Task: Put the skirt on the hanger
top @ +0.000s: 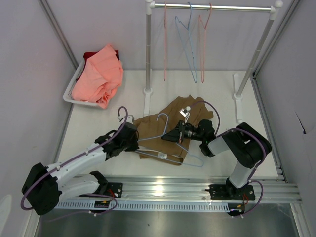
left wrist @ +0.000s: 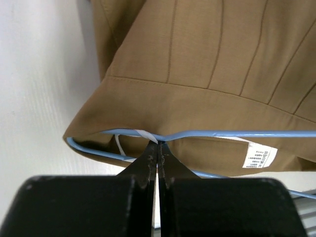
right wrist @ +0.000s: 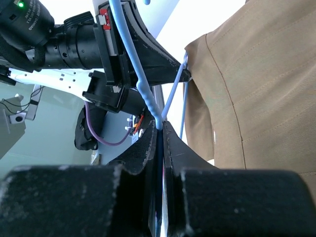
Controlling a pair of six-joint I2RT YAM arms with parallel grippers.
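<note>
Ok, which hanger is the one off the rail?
The pale blue hanger down at the tan skirt, pinched by right fingers. The other blue hanger and the pink ones hang from the rail.

**Colour key, taking the skirt as the reference.**

The skirt is plain tan-brown, marked only by darker stitched seam lines, and its label is white with dark print. The hanger against it is pale blue wire. The left pincer and right pincer are matt black. Beyond the skirt, a salmon-pink garment fills a white basket, and pink rack hangers flank a blue rack hanger. The tabletop beneath the skirt is white.
</note>
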